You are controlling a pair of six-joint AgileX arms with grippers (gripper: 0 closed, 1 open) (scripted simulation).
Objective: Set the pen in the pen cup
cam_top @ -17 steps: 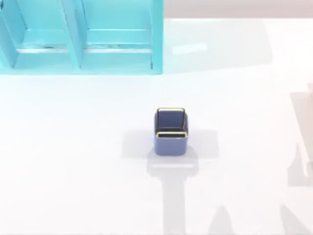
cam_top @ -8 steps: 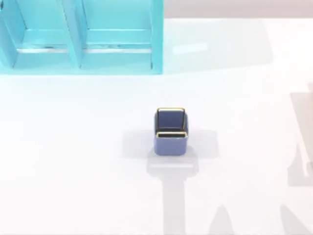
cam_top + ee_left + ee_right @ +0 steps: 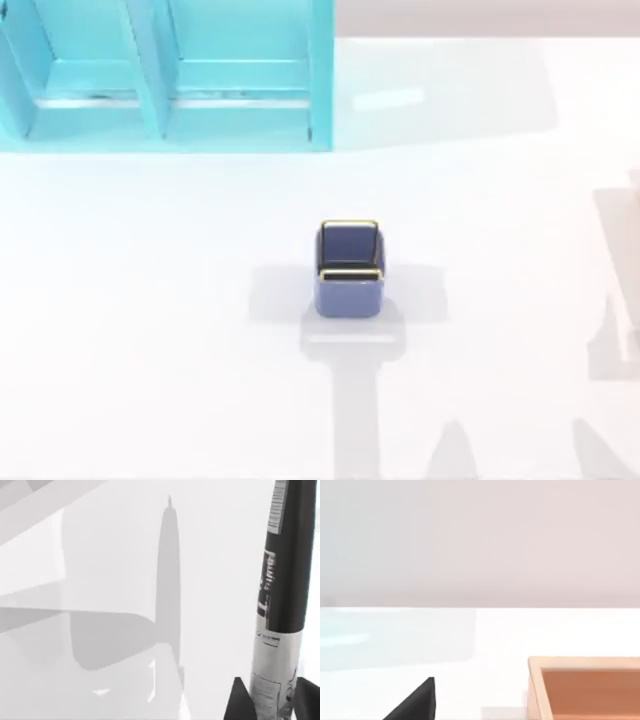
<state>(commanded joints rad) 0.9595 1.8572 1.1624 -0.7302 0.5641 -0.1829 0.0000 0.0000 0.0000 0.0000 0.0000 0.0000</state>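
Observation:
The pen cup (image 3: 350,268), a small periwinkle-blue square cup with a thin gold rim, stands upright at the middle of the table in the top view. Its dark blue inside looks empty. In the left wrist view a black and silver pen (image 3: 285,580) with printed lettering is held at its silver end by my left gripper (image 3: 272,704), which is shut on it. The pen hangs above the white table and casts a long pointed shadow. A dark part of my right gripper (image 3: 415,702) shows over the table's right side.
A large turquoise shelf unit (image 3: 165,75) stands at the back left of the table. An open wooden box (image 3: 585,685) sits on the table in the right wrist view. Arm shadows fall across the front and the right edge.
The pen cup has not moved. The shadow at the table's right edge has not shifted.

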